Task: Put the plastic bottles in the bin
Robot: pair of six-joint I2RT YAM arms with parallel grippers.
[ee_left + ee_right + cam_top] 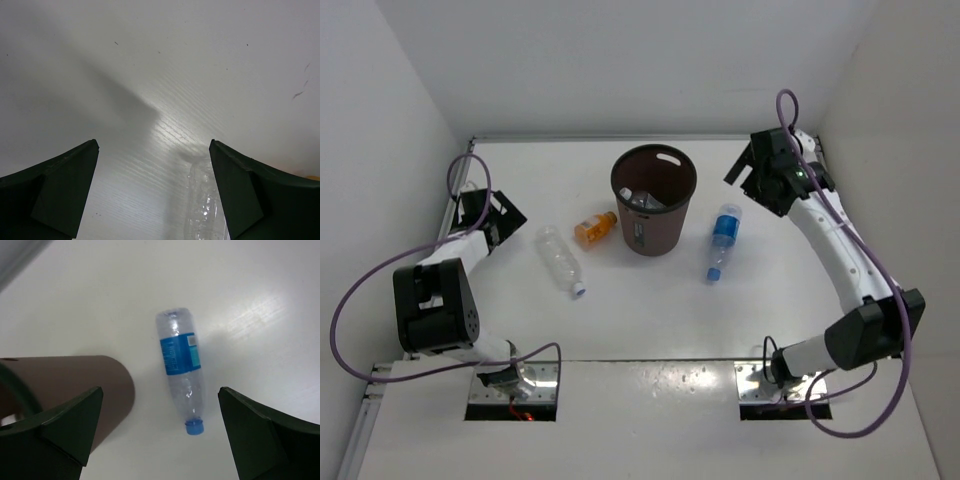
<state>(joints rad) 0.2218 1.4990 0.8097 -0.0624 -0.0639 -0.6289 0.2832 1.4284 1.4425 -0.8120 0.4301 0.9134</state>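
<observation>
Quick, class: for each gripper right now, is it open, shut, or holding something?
Left gripper: open, holding nothing.
Right gripper: open, holding nothing.

A round dark brown plastic bin (655, 232) stands on the white surface (650, 320), with a white-labelled clear bottle (645, 201) inside. Left of it lie a short orange bottle (595, 229), then a plain clear bottle (561, 260). To its right lies a blue-labelled clear bottle (722, 241).

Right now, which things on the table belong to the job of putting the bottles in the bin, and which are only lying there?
Belong to the job:
- bin
- blue-labelled bottle
- orange bottle
- plain clear bottle
- bottle already inside the bin

Only lying about:
- purple cables
- metal base plates
</observation>
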